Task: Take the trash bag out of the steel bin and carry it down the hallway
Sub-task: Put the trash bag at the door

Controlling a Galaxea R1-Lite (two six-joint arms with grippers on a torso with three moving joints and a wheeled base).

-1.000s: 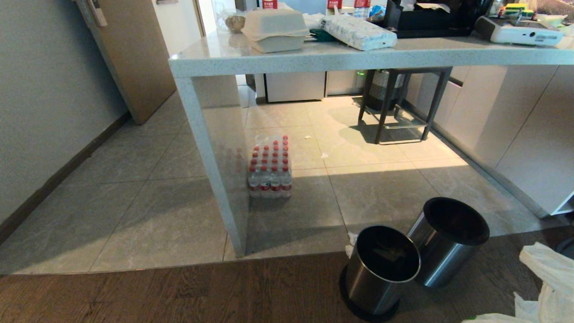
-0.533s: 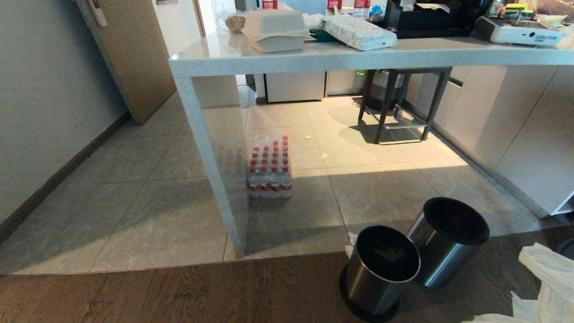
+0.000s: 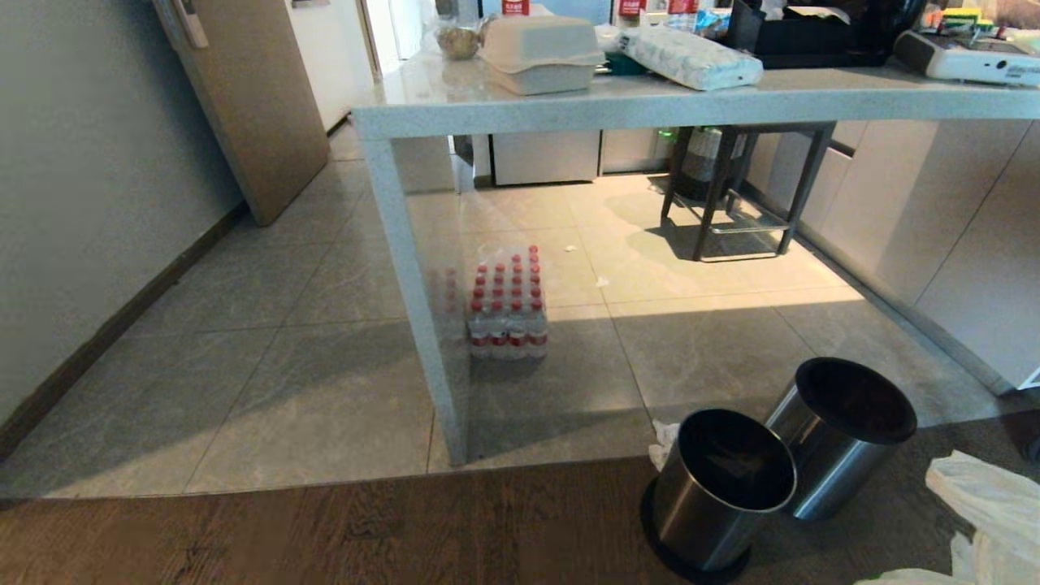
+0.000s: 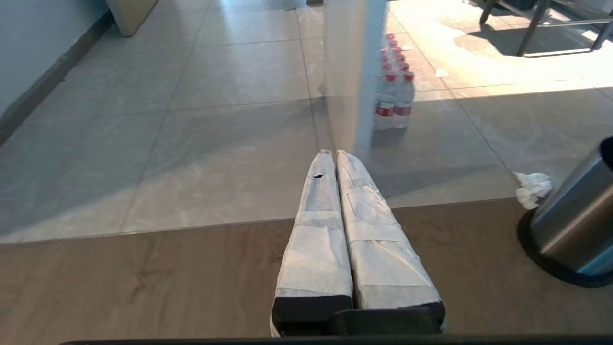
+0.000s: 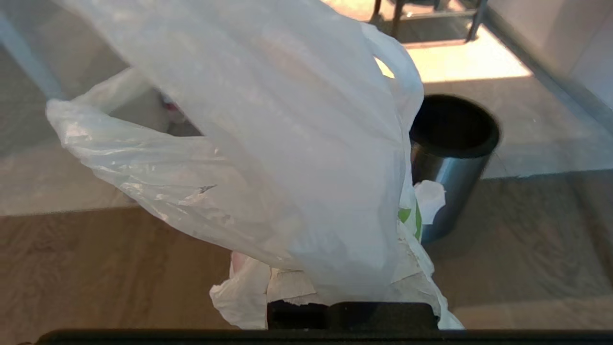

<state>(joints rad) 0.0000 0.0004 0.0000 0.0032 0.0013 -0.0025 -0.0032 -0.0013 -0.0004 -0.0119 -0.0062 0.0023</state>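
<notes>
Clamped tight, the right gripper (image 5: 352, 314) has the bag (image 5: 287, 143) pinched in its jaws, and the plastic billows up in front of its wrist camera, so the fingers themselves are hidden behind the film. The hold looks to be on gathered upper plastic near a handle loop, which would let the weight hang below and keep the mouth from spilling; that is a judgement, since the pinch point is covered. A patch of green print shows low on the bag. In the head view the bag (image 3: 987, 504) sits at the lower right edge, over the wood floor (image 3: 325, 536), out of and beside the bins.

Outward from the jaws, the far bin (image 5: 448, 158) stands just beyond the bag, its black rim open and nothing white inside. The head view shows two steel bins side by side: the near bin (image 3: 719, 496) on the wood floor at the border with the tiles (image 3: 244, 374), the far one upright just behind it. Both look emptied, so the lift-out seems done and the carry remains.

The left gripper (image 4: 341, 158) points forward over the wood floor, its wrapped fingers (image 4: 316, 230) pressed together on nothing. A crumpled tissue (image 4: 530, 188) lies on the tile edge by the near bin. A bottle pack (image 3: 508, 305) stands beside the table leg (image 3: 414, 292).
</notes>
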